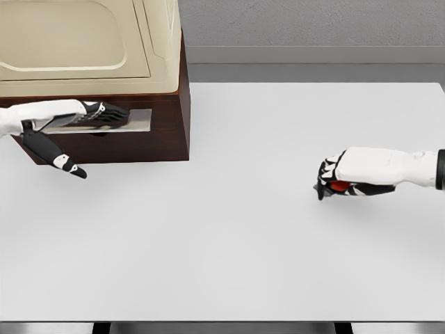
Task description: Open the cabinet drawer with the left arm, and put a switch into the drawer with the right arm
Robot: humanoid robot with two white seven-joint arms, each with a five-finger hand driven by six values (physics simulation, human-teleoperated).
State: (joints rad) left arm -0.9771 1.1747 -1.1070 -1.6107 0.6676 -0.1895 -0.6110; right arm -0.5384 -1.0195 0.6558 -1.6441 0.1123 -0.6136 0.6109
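Nearest you, the white table [229, 264] lay bare across its whole front, its near edge showing along the bottom of the view. At the far left, your left hand [97, 115] rested with its fingers laid flat along the grey handle plate [139, 120] on the front of the dark wood cabinet [177, 132]; the thumb [59, 158] hung free below it, and you could not tell whether the fingers hooked behind the plate. The drawer front sat flush, showing no gap. A cream top [83, 49] covered the cabinet and ran off the upper edge. Open tabletop stretched wide between the cabinet and your right hand [332, 179], which sat low over the table near the right edge, curled around the switch [340, 186]. Only a red patch of it showed under the fingers, and a grey bit past the fingertips; its shape stayed hidden.
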